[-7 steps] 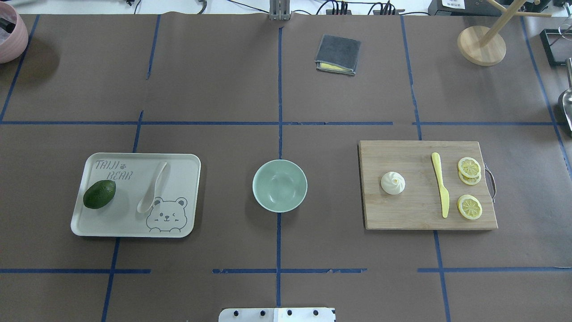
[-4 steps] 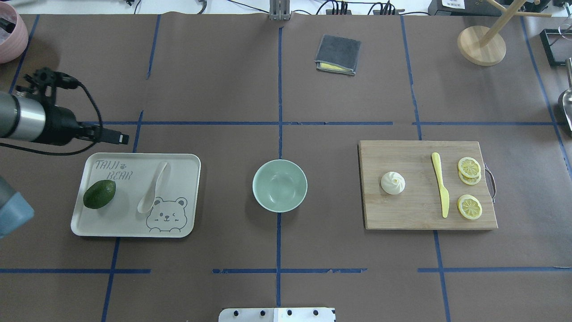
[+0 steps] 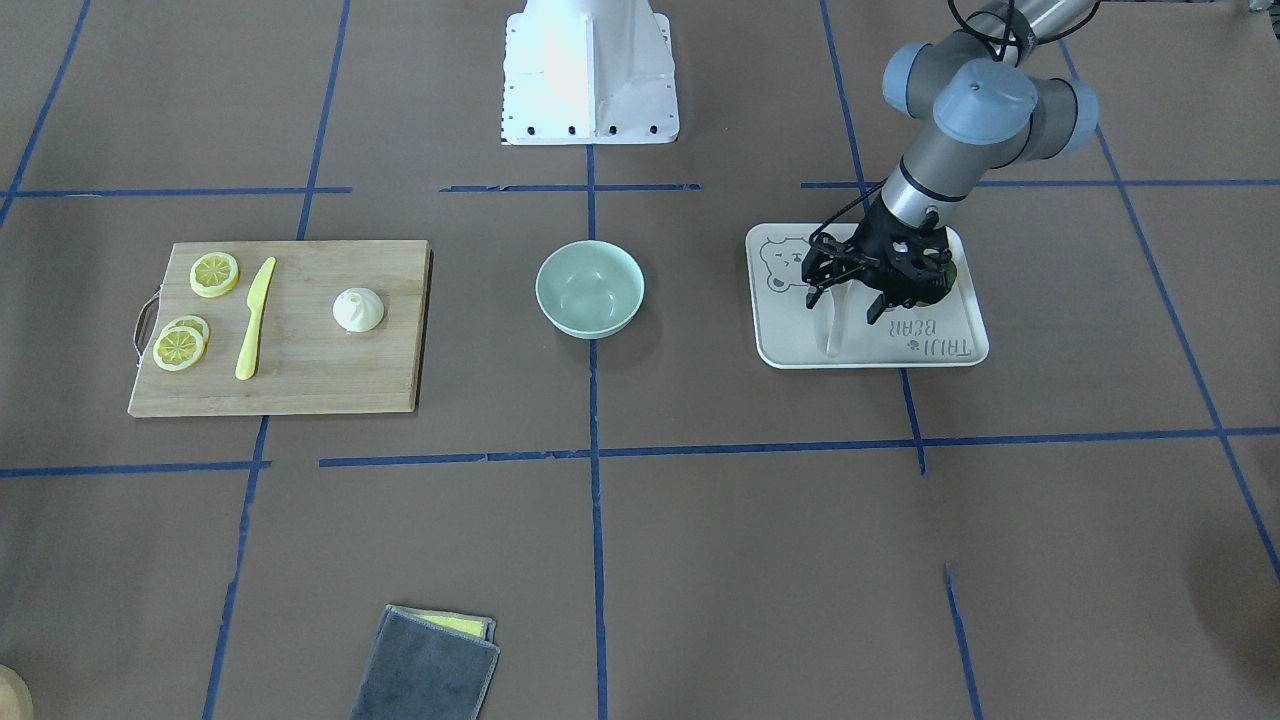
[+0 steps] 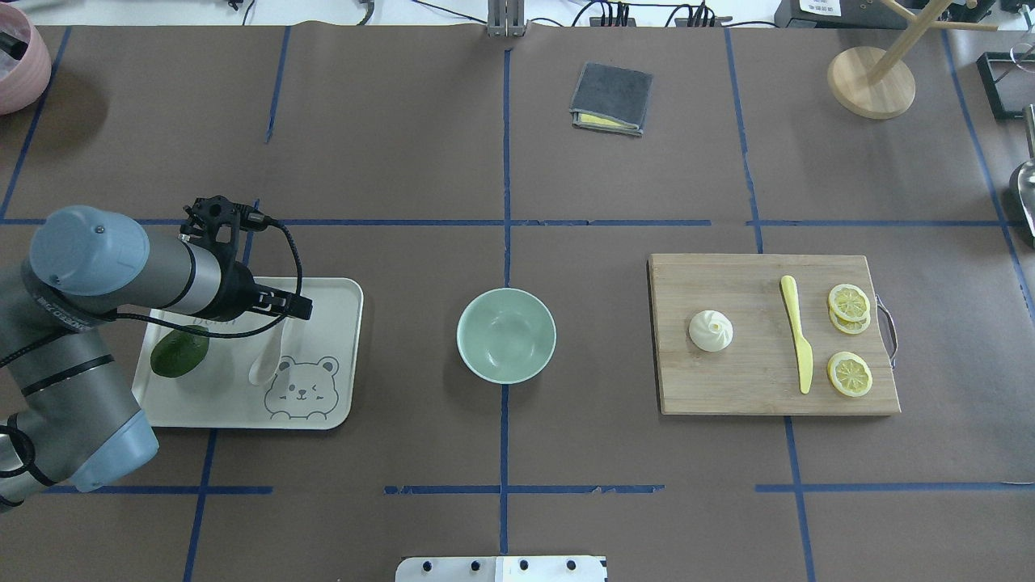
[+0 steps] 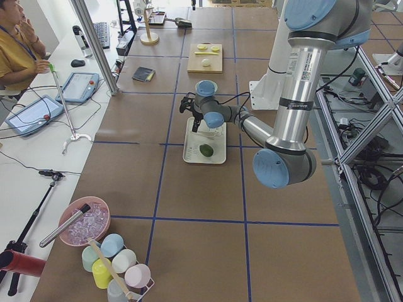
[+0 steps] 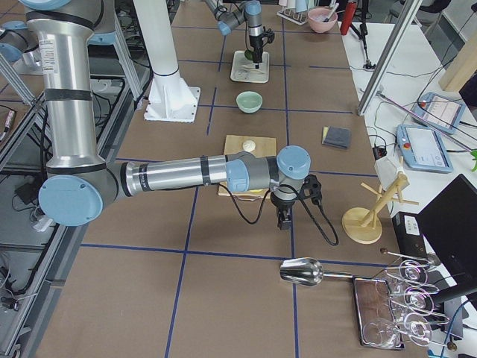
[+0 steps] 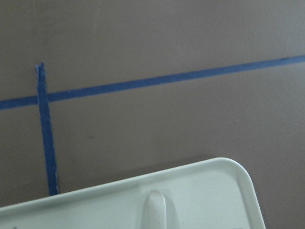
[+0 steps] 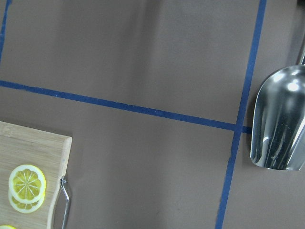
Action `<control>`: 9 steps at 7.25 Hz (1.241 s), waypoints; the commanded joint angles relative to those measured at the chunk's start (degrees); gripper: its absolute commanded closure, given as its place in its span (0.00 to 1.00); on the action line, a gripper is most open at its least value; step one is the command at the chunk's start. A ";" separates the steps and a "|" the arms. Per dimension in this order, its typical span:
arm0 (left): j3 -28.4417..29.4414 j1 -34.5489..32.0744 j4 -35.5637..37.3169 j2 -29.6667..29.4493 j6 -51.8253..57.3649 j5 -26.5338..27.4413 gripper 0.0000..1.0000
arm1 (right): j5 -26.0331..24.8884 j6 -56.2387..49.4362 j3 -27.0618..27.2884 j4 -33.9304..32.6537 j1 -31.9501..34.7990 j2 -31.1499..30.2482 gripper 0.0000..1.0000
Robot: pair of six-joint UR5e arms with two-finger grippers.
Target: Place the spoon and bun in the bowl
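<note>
The off-white spoon lies on the bear-print tray at the left, its handle toward the far edge; the handle tip shows in the left wrist view. My left gripper hovers open just above the spoon's handle, one finger on each side. The mint-green bowl stands empty in the middle. The white bun sits on the wooden cutting board at the right. My right gripper shows only in the exterior right view, beyond the board; I cannot tell if it is open or shut.
A green avocado lies on the tray under the left arm. A yellow knife and lemon slices lie on the board. A grey cloth, a wooden stand and a metal scoop sit further off.
The left arm has come in from the left and now hangs over the tray above the spoon. The spoon, the bun and the bowl have not moved.
</note>
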 commanded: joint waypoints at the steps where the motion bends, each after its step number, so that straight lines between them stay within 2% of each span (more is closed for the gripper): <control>1: 1.17 0.64 0.81 -0.20 0.21 0.02 0.18 | -0.02 -0.46 -1.39 5.99 -0.42 -1.07 0.00; 4: 2.05 1.52 2.66 -0.90 3.29 0.11 0.21 | 0.15 -0.11 -2.53 5.92 -0.50 -1.07 0.00; 7: 2.93 1.52 2.66 -1.25 3.29 0.20 0.45 | 0.24 0.07 -2.62 5.92 -0.50 -1.07 0.00; 8: 2.84 1.52 2.83 -1.25 3.38 0.11 0.75 | 0.24 0.07 -2.62 5.92 -0.50 -1.07 0.00; 9: 2.23 1.52 4.14 -1.34 3.38 0.11 1.00 | 0.07 0.15 -2.88 5.92 -0.50 -1.07 0.00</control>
